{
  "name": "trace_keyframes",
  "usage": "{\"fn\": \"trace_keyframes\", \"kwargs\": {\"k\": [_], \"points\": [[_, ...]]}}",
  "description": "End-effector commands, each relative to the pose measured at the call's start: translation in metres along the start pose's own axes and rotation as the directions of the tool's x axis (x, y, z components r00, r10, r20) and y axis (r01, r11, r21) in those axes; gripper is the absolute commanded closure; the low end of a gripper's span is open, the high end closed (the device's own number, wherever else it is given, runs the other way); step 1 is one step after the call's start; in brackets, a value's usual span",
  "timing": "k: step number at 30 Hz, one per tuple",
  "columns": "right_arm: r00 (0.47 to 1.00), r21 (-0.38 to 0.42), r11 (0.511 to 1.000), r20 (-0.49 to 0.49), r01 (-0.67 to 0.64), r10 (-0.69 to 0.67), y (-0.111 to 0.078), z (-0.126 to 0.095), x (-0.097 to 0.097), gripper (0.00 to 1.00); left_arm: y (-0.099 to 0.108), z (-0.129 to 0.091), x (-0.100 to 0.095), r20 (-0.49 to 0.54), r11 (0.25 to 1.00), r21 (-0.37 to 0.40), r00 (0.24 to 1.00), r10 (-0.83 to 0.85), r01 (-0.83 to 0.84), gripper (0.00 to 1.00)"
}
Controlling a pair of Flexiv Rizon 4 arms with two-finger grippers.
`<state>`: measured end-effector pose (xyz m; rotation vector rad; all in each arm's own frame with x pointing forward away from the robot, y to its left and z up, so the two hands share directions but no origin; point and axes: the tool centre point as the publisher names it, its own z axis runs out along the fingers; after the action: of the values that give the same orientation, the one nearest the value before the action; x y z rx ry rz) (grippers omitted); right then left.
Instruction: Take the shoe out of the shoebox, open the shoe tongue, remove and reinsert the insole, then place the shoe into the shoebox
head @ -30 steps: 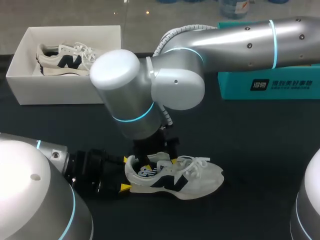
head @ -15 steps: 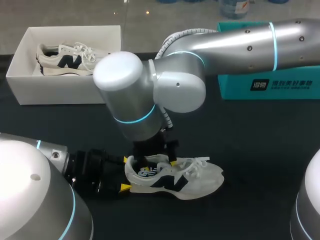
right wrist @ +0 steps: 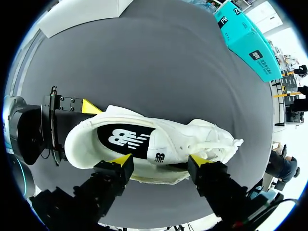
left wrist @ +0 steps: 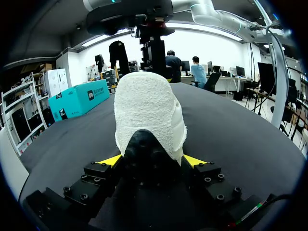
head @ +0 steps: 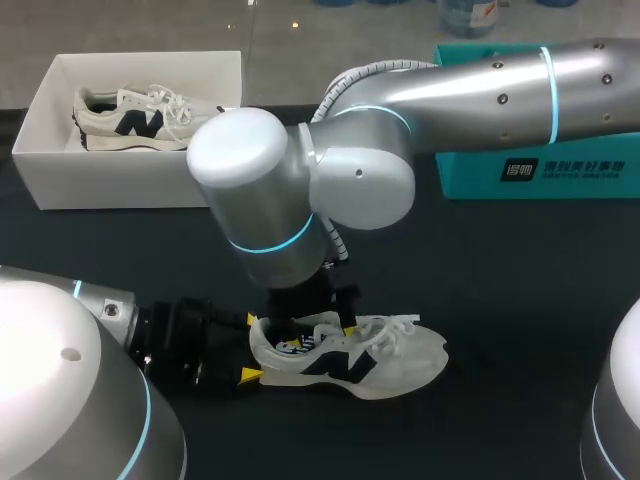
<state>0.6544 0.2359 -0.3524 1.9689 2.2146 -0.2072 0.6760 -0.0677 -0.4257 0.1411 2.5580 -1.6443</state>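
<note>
Lowering slightly, my right hand point(right wrist: 160, 160) is hovering over the shoe point(head: 395, 362), fingers apart. Left hand point(left wrist: 151, 161) is clamping its heel on the tabletop point(head: 520, 290). Shoe is lying outside the shoebox point(head: 60, 190); insole point(right wrist: 122, 137) is looking seated, so removal, reinsertion and reboxing are remaining.

Bright, even light falls from overhead. It lays soft white glare on the rounded silver housing of the right arm point(head: 245, 150), while the matte black table point(head: 520, 270) takes it without shine. The white sneaker point(head: 400, 365) throws only a thin, soft shadow along its sole. In the left wrist view its heel is strongly lit, and the black-bodied left gripper point(left wrist: 152, 160) below lies in shade.
</note>
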Motion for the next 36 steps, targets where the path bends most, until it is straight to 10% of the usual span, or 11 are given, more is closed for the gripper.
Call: {"fn": "trace_keyframes", "kwargs": {"k": [1,36], "points": [[0.921,-0.011,0.921,0.001,-0.389,0.39,-0.007,0.0,0.003,0.24,0.002,0.002,0.0,-0.001,1.0,-0.002,1.0,0.001,-0.001,1.0],[0.92,-0.011,0.923,0.075,-0.384,0.384,0.003,0.023,0.005,0.27,0.002,0.002,0.0,-0.001,1.0,-0.002,1.0,0.001,-0.001,1.0]]}}
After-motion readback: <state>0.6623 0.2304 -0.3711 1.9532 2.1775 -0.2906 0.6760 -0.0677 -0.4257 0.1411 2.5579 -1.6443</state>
